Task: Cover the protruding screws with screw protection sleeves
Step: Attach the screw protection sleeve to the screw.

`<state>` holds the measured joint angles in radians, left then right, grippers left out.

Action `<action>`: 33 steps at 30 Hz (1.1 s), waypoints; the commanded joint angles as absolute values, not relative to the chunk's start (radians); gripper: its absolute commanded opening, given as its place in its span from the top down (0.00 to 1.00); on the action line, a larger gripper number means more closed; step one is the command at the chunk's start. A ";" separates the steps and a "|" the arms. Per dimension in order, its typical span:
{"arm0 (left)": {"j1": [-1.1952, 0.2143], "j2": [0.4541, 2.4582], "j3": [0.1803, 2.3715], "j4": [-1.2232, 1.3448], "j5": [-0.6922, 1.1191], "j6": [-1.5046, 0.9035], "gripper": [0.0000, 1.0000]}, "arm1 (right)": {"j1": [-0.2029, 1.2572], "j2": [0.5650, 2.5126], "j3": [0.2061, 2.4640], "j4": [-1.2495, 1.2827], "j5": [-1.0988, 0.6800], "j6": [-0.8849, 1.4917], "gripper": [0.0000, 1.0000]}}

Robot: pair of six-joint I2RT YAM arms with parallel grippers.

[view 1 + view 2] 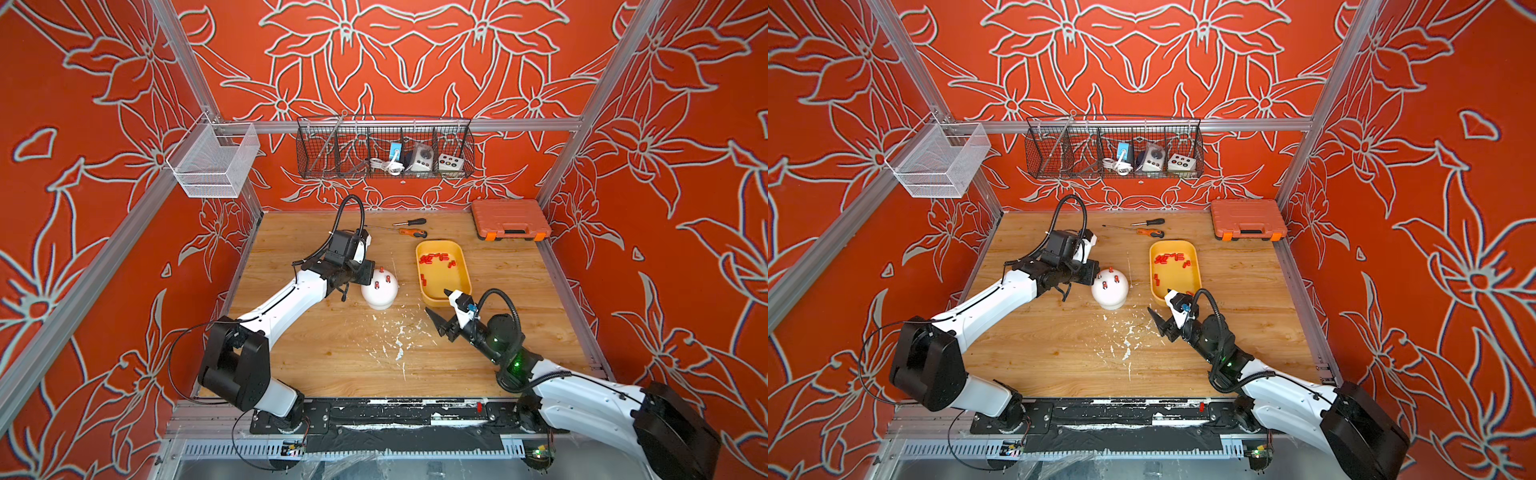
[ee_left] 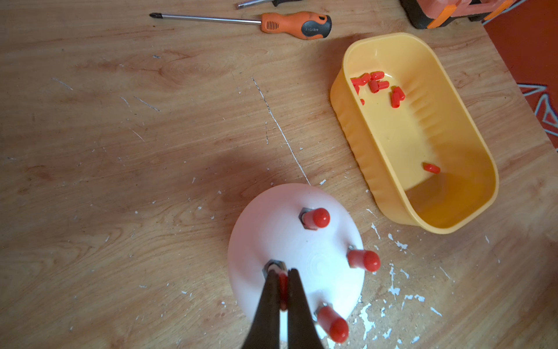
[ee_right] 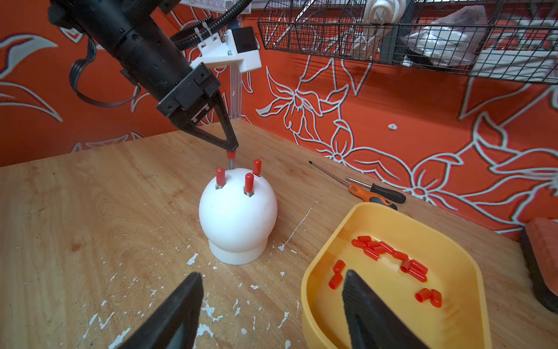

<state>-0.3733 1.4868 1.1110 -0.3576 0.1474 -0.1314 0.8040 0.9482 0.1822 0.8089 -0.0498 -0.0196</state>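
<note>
**A:** How many protruding screws (image 3: pixel 231 165) do we count?

**B:** Four. They stand up from the top of the white dome (image 1: pixel 379 293), a little left of centre in both top views. Three wear screw protection sleeves (image 3: pixel 249 181) pushed well down. The fourth shows bare grey thread under a sleeve that sits only on its tip.

**A:** Is that sleeve held?

**B:** Yes. The left hand (image 3: pixel 232 147) is pinched tight on it, reaching in from the upper left of the right wrist view.

**A:** And our other hand?

**B:** The right hand (image 1: pixel 437 301) is spread wide and empty at the lower right of the dome. In the top views one finger overlaps the near end of the yellow tray (image 1: pixel 446 280); we cannot tell if it touches.

**A:** How many sleeves lie loose?

**B:** About fourteen, all in that one tray just right of the dome. Some overlap, so we can't be exact.

**A:** What else do we have?

**B:** There are two screwdrivers (image 1: pixel 413 232) above the tray and one orange toolcase (image 1: pixel 511 218) in the upper right corner of the surface (image 1: pixel 332 365). The surface is pale wood grain, scratched, with white flecks (image 1: pixel 399 340) below the dome.

**A:** And the room?

**B:** The walls (image 1: pixel 415 62) are orange-red with pale flower outlines, framed by aluminium rails (image 1: pixel 519 124). One black wire basket (image 1: pixel 324 153) hangs on the back rail and one white mesh basket (image 1: pixel 214 162) hangs at the upper left.
</note>
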 commanded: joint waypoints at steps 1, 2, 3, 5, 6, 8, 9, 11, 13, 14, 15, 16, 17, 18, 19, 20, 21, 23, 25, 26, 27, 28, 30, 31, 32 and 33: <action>-0.374 1.497 1.096 -0.374 0.162 -0.134 1.00 | 0.807 0.958 0.211 0.847 -0.123 -0.020 0.25; -0.374 1.497 1.094 -0.374 0.160 -0.136 1.00 | 0.807 0.960 0.212 0.855 -0.143 -0.019 0.25; -0.374 1.496 1.094 -0.378 0.153 -0.137 1.00 | 0.808 0.963 0.214 0.860 -0.153 -0.015 0.24; -0.374 1.497 1.094 -0.385 0.145 -0.132 1.00 | 0.807 0.960 0.214 0.867 -0.168 -0.008 0.24; -0.374 1.498 1.092 -0.384 0.142 -0.130 1.00 | 0.807 0.959 0.216 0.866 -0.173 -0.007 0.24; -0.374 1.502 1.091 -0.381 0.141 -0.129 1.00 | 0.807 0.954 0.212 0.866 -0.171 -0.002 0.24; -0.374 1.504 1.091 -0.380 0.142 -0.129 1.00 | 0.808 0.953 0.212 0.867 -0.171 -0.003 0.24; -0.374 1.512 1.092 -0.376 0.143 -0.129 1.00 | 0.807 0.951 0.212 0.865 -0.169 -0.003 0.24; -0.374 1.519 1.094 -0.377 0.143 -0.129 1.00 | 0.807 0.948 0.212 0.863 -0.168 -0.003 0.24; -0.374 1.521 1.092 -0.376 0.144 -0.128 1.00 | 0.807 0.947 0.212 0.861 -0.167 -0.003 0.24; -0.374 1.525 1.092 -0.377 0.144 -0.127 1.00 | 0.807 0.946 0.212 0.860 -0.167 -0.003 0.24; -0.374 1.527 1.091 -0.377 0.143 -0.127 1.00 | 0.807 0.945 0.212 0.859 -0.164 -0.003 0.24; -0.374 1.529 1.090 -0.376 0.140 -0.127 1.00 | 0.807 0.943 0.212 0.858 -0.162 -0.002 0.24; -0.374 1.529 1.089 -0.377 0.137 -0.127 1.00 | 0.807 0.943 0.212 0.857 -0.162 -0.002 0.24; -0.374 1.530 1.088 -0.377 0.134 -0.127 1.00 | 0.807 0.943 0.212 0.857 -0.162 -0.002 0.24; -0.373 1.532 1.085 -0.376 0.134 -0.127 1.00 | 0.807 0.943 0.212 0.857 -0.162 -0.002 0.24; -0.374 1.532 1.083 -0.376 0.133 -0.127 1.00 | 0.808 0.941 0.211 0.859 -0.164 -0.002 0.24; -0.374 1.531 1.079 -0.374 0.136 -0.127 1.00 | 0.807 0.938 0.210 0.862 -0.167 0.000 0.24; -0.374 1.533 1.080 -0.374 0.139 -0.127 1.00 | 0.807 0.926 0.210 0.861 -0.162 -0.001 0.23; -0.374 1.532 1.080 -0.373 0.141 -0.126 1.00 | 0.807 0.916 0.212 0.854 -0.170 -0.007 0.23; -0.374 1.531 1.080 -0.373 0.141 -0.124 1.00 | 0.807 0.912 0.213 0.846 -0.173 -0.009 0.23; -0.374 1.527 1.080 -0.374 0.140 -0.124 1.00 | 0.807 0.908 0.215 0.840 -0.171 -0.006 0.23; -0.374 1.517 1.081 -0.373 0.140 -0.125 0.90 | 0.808 0.907 0.213 0.841 -0.171 -0.006 0.23; -0.374 1.510 1.079 -0.369 0.140 -0.126 0.88 | 0.807 0.905 0.214 0.839 -0.171 -0.006 0.23; -0.374 1.501 1.074 -0.361 0.142 -0.126 0.88 | 0.807 0.904 0.213 0.839 -0.172 -0.006 0.23; -0.374 1.493 1.069 -0.352 0.144 -0.126 0.88 | 0.807 0.902 0.213 0.838 -0.173 -0.006 0.23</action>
<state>-0.3733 1.4990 1.0908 -0.3363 0.1474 -0.1307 0.8040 0.9138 0.1825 0.8303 -0.1585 -0.0097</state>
